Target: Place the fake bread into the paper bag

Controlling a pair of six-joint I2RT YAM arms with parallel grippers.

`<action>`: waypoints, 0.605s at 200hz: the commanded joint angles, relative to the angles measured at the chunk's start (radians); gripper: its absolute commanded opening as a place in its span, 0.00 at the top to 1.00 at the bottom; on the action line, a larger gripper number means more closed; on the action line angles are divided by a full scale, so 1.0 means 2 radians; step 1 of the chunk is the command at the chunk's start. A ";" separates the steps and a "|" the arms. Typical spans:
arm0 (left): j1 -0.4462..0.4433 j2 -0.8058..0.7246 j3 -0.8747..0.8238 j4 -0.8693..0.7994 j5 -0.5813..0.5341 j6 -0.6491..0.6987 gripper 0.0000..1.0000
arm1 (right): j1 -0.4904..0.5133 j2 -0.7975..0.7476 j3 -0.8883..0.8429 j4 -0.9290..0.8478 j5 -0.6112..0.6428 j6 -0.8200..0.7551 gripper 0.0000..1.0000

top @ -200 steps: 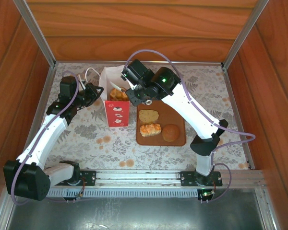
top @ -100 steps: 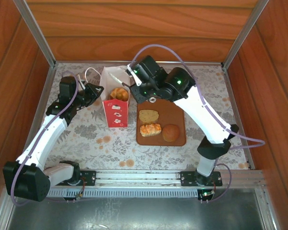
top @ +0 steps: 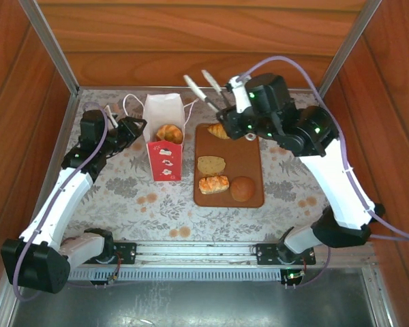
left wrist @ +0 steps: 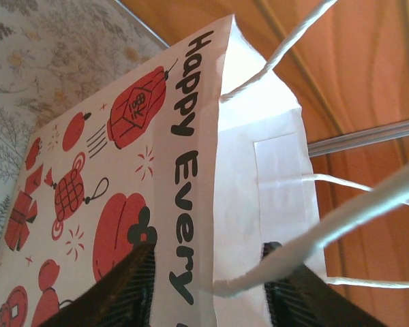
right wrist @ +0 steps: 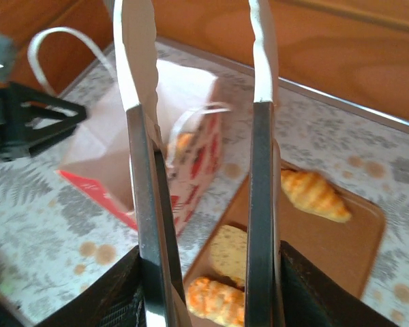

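Here, on a floral-clothed table, two white arms work at bagging toy pastries. The right gripper, fitted with long tong-like fingers, hangs raised above the far end of the flat brown tray, its jaws spread and nothing between them. The left gripper sits against the left wall of the paper bag. In its wrist view the dark fingers straddle the bag's white side panel, but whether they pinch the paper cannot be told.

The bag stands upright just left of the tray, mouth open to the ceiling and printed red face towards the arms' bases. Of the fake bread, one golden pastry lies deep inside the bag, and four pieces lie on the tray. The croissant is at the far left corner, closest to the tongs, its long axis slanting across the tray. The bread slice lies mid-tray and the glazed loaf just nearer, both with long axes running roughly left to right. The round bun, to the loaf's right, has no long axis.

The pieces look light and stiff, with glossy skins likely to slip between thin tongs. Each is probably best taken across its narrow waist, square to the long axis. The bag, thin and light, would likely tip without support. Its white cord handles spring from the rim.
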 commanded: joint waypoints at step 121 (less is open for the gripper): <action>0.000 -0.059 -0.041 -0.003 -0.041 0.039 0.23 | -0.140 -0.145 -0.447 0.216 0.049 -0.169 0.46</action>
